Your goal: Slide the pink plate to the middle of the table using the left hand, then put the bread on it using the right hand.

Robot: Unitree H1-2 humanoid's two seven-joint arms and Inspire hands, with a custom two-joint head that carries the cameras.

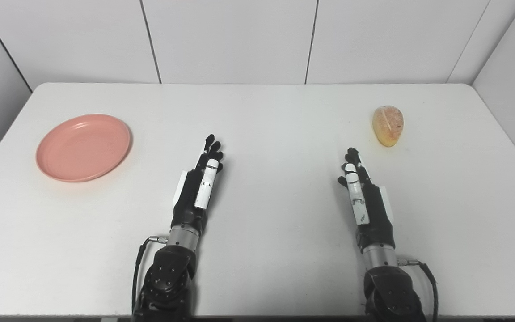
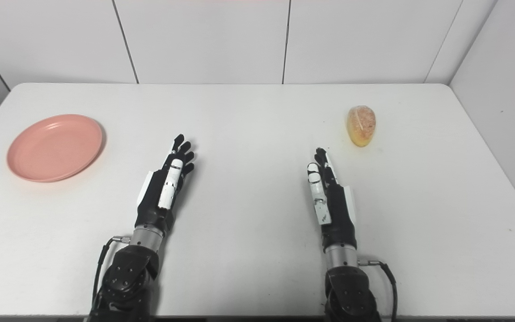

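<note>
Left eye view. A white table point(image 1: 275, 116) is shown, enclosed by white panelled walls point(image 1: 230, 40) at the back and both sides. The grey wall surface at the left edge is seen more fully here than in the other view. The pink plate point(image 1: 83, 147) is located on the left part of the table, well apart from the table's middle, and is seen empty. The bread point(image 1: 388, 125) is located on the right part of the table, toward the far edge, resting directly on the surface. The left hand point(image 1: 198, 185) is extended forward over the near centre of the table, fingers stretched out and slightly spread, nothing grasped. The plate is well to its left and is not touched. The right hand point(image 1: 362, 194) is presented likewise: fingers straight, slightly apart, nothing held. The bread lies beyond and slightly right of its fingertips, near but not touched.

Right eye view. The same arrangement is shown, displaced leftward; more of the right-side wall point(image 2: 499, 89) is visible, and the plate is brought close to the left picture edge. Black cables are seen at both wrists. No object is placed between either hand and its target; the table's middle is unoccupied by the plate.
</note>
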